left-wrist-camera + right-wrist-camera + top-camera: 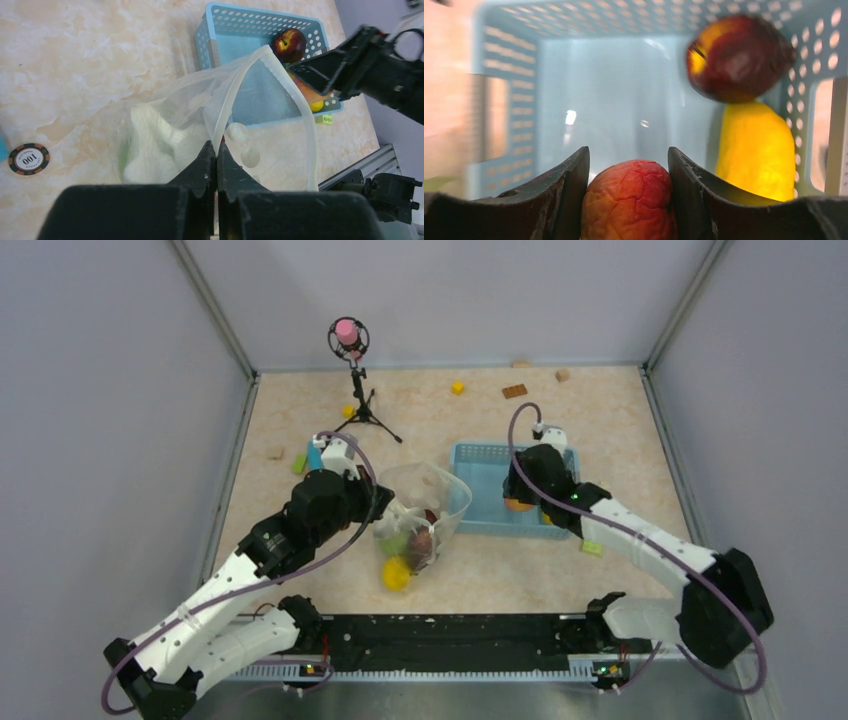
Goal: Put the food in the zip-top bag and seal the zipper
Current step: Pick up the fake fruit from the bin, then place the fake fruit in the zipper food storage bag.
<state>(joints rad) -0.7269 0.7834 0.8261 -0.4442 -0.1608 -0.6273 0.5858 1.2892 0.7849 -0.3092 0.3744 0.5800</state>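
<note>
The zip-top bag (425,502) lies left of the blue basket, its mouth held open toward the basket. My left gripper (377,504) is shut on the bag's rim, pinching the zipper (231,95) strip in the left wrist view (216,146). A green fruit (393,543), a dark red one (423,540) and a yellow one (396,575) sit at the bag's near end. My right gripper (520,502) is above the basket, shut on an orange-peach fruit (629,200). A dark red apple (736,57) and a yellow piece (756,150) lie at the basket's right side.
The light-blue mesh basket (480,525) stands right of the bag. A microphone on a tripod (349,338) stands at the back left. Small blocks lie along the back (514,391) and by the left arm (300,464). A poker chip (29,158) lies on the table.
</note>
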